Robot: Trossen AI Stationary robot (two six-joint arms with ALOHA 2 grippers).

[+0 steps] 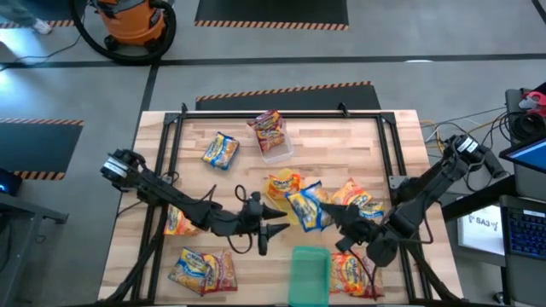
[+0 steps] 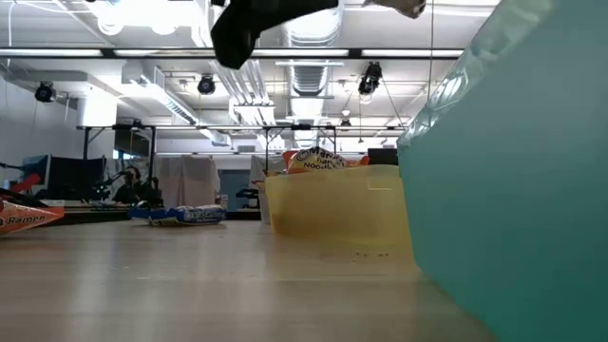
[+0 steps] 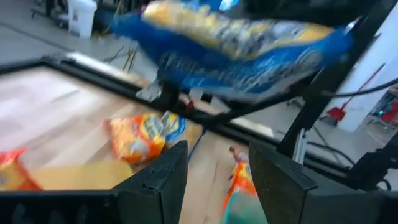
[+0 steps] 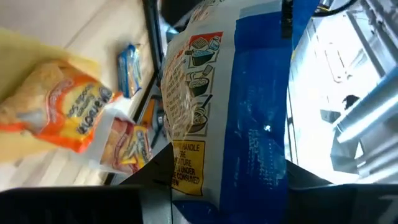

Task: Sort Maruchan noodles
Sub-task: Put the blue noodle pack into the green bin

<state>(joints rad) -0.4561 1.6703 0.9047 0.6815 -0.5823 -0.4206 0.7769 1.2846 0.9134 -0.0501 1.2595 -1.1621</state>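
The right gripper (image 1: 334, 213) clamps one blue packet (image 1: 305, 209); the left gripper (image 1: 275, 228) stands empty, fingers parted. Three trays: clear (image 1: 277, 150), yellow (image 1: 275, 184), green (image 1: 310, 275).

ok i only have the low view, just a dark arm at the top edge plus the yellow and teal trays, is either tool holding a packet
observer: yes, the right tool is shut on a blue packet, held off the table.
operator: and the left one
observer: the left tool is open and empty, near the table's middle, facing that blue packet.
operator: anything at the far side
observer: a clear tray with one red packet lying partly over it.
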